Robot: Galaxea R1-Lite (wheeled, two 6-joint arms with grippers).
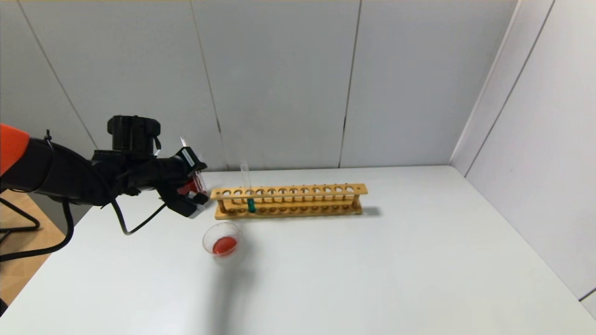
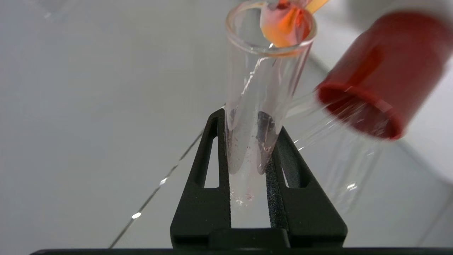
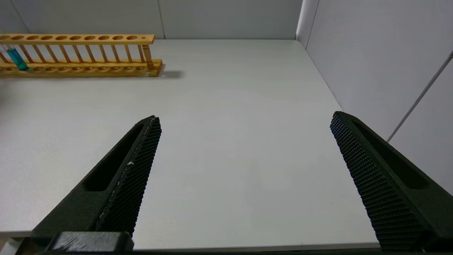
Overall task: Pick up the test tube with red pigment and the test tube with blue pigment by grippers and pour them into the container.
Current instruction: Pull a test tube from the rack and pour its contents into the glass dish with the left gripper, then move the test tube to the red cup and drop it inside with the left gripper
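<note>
Red liquid pooled in clear glass container (image 1: 222, 241) | left gripper (image 2: 252, 166) clamps drained clear tube (image 2: 258, 92) | teal tube (image 1: 251, 204) racked, unpoured | right gripper (image 3: 244, 177) wide open, empty

The left arm's bright orange shell section (image 1: 11, 145) gives way to a matte black forearm (image 1: 70, 179) topped by a squat black cylindrical housing (image 1: 133, 132). Thin black cables (image 1: 122, 222) loop beneath it. The left gripper (image 1: 193, 184) shows a small white block. Both grippers have tapered black plastic fingers (image 3: 116, 187) with slotted cut-outs — the right gripper (image 3: 244, 180) with diamond-knurled pads.
</note>
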